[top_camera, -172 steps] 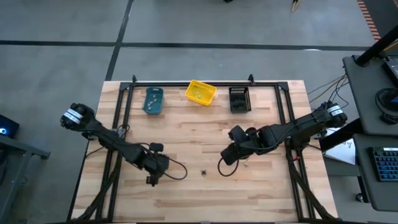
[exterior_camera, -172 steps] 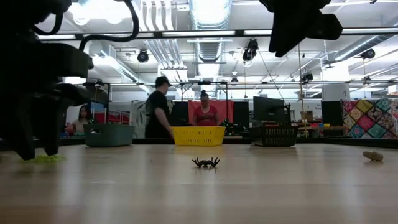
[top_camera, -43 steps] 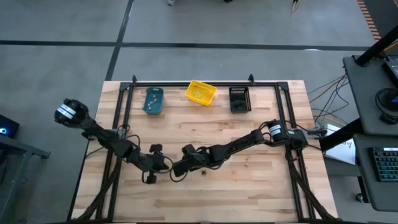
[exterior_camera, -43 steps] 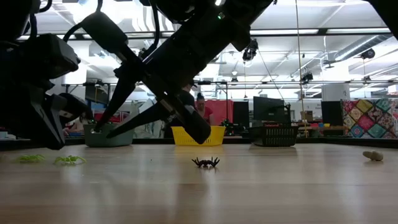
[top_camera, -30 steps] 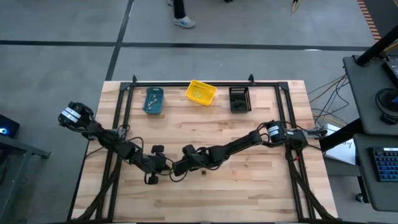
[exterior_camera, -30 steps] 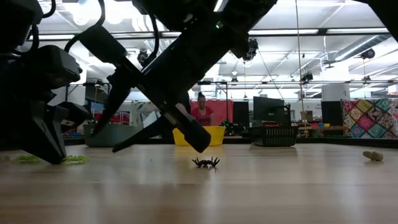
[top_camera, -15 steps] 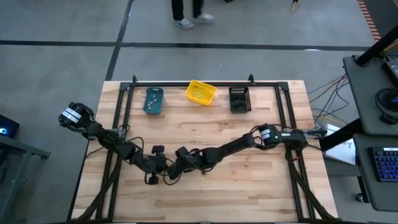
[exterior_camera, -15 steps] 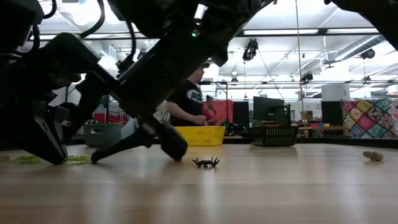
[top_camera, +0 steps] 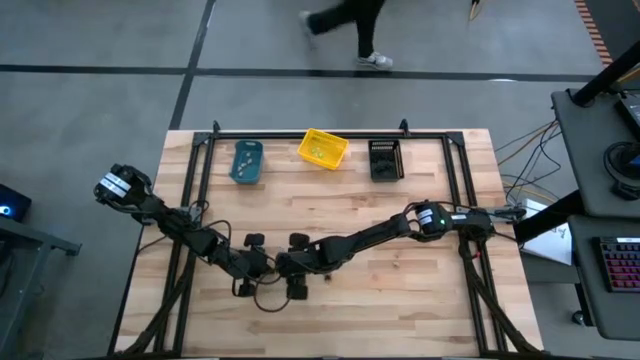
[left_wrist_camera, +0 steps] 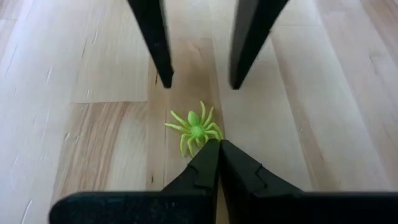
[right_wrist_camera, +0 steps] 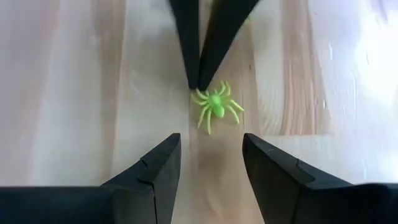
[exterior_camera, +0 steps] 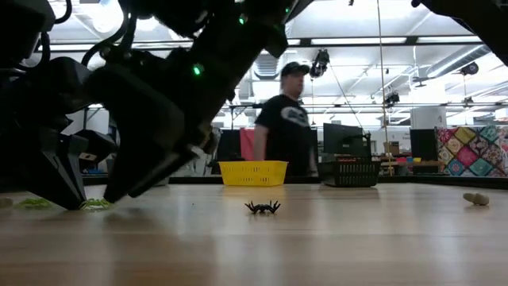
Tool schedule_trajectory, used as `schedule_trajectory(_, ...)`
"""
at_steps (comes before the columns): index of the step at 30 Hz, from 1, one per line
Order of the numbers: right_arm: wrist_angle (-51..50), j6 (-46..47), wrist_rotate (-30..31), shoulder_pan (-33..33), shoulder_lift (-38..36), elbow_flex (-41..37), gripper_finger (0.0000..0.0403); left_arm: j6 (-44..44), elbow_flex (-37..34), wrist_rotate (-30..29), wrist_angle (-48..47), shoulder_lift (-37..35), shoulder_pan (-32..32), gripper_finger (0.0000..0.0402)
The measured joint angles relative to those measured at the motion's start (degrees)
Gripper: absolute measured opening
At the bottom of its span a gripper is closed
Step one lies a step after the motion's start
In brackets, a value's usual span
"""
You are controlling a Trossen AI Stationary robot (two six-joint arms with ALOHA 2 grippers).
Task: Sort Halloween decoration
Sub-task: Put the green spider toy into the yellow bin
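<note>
A small green spider (left_wrist_camera: 194, 127) lies on the wooden table between my two grippers, hidden under them in the high view. My left gripper (left_wrist_camera: 215, 144) is shut, and its tips rest at the spider's legs on the table's left side. My right gripper (right_wrist_camera: 208, 144) is open and faces the left one. Its two fingers (left_wrist_camera: 163, 74) stand just short of the spider on the right side and do not touch it. A black spider (exterior_camera: 263, 207) lies farther right (top_camera: 327, 277). Another green spider (exterior_camera: 32, 203) lies farther left. My left gripper's shut fingertips (right_wrist_camera: 198, 81) come slanting down from the table's left and end right at the green spider's legs (right_wrist_camera: 200, 96). I cannot tell whether they touch it. The spider lies flat on the table.
A teal bin (top_camera: 246, 161), a yellow bin (top_camera: 322, 148) and a black bin (top_camera: 385, 159) stand in a row at the far edge. A pale trinket (exterior_camera: 476, 199) lies at the right. A person walks past beyond the far edge.
My right gripper has gone toward the table's left and down to the green spider, opposite the shut left gripper, turning at the wrist as it went. The green spider between the grippers has moved a little to the right; the black one has stayed where it was.
</note>
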Motion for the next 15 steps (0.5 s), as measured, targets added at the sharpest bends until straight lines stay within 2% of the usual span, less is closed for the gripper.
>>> schedule_trajectory(3,3.67,-8.01,0.05,-0.05,0.01,-1.95,0.0166,0.11,-0.02,-0.09,0.0,0.02,0.0,0.0)
schedule_trajectory(6,6.57,-11.29,-0.29,-0.43,0.01,-3.85,0.0167,0.11,-0.03,-0.11,0.09,0.03,0.0,0.0)
schedule_trajectory(10,13.11,-10.16,-6.5,-1.73,-0.13,-7.22,0.0167,0.11,-0.09,-0.11,0.88,0.07,0.0,0.0)
schedule_trajectory(15,17.53,-8.44,-7.09,-2.78,-0.34,-10.37,0.0167,0.06,-0.17,-0.16,1.85,0.11,0.0,0.0)
